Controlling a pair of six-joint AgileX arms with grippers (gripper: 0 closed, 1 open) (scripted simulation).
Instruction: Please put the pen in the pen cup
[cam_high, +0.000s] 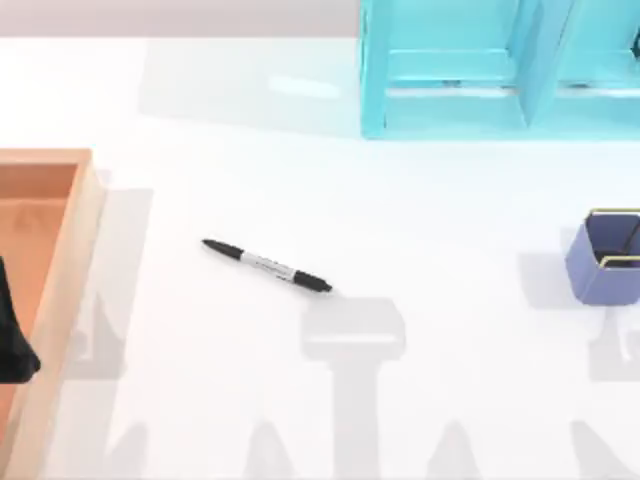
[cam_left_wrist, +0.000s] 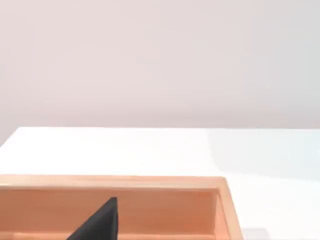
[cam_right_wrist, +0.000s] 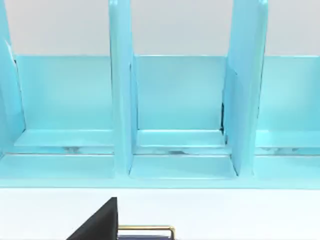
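**Pen lies free, cup waits at the right: plan the pick**

The pen (cam_high: 267, 266) lies flat on the white table (cam_high: 420, 210), left of centre in the top view, slanted so that one end points up-left and the other down-right. Nothing touches it. The cup (cam_high: 605, 258) stands upright at the table's right edge, well apart from the pen, its gold rim open upward. A wooden tray (cam_high: 70, 250) sits along the left edge and a turquoise shelf (cam_high: 450, 70) stands at the back.

The left arm (cam_high: 12, 340) shows as a dark shape over the tray at the left edge; whether its end effector is spread or closed cannot be told. In the left wrist view a black part (cam_left_wrist: 100, 222) hangs above the tray's inner wall. In the right wrist view a black part (cam_right_wrist: 100, 222) shows in front of the shelf, with the cup's gold rim just beside it; that end effector's state cannot be told either.

The step in hand appears to be the approach to the pen, and no grasp has begun. The left arm is probably the better choice, as it is nearer. Descend with the fingers across the barrel, turned to match its slant, and close on the grey label band near the middle so it does not pivot. The barrel is slim and round, so it may roll if nudged; come straight down. The cup is likely shorter than the pen, so tip the pen upright and lower it in before releasing.
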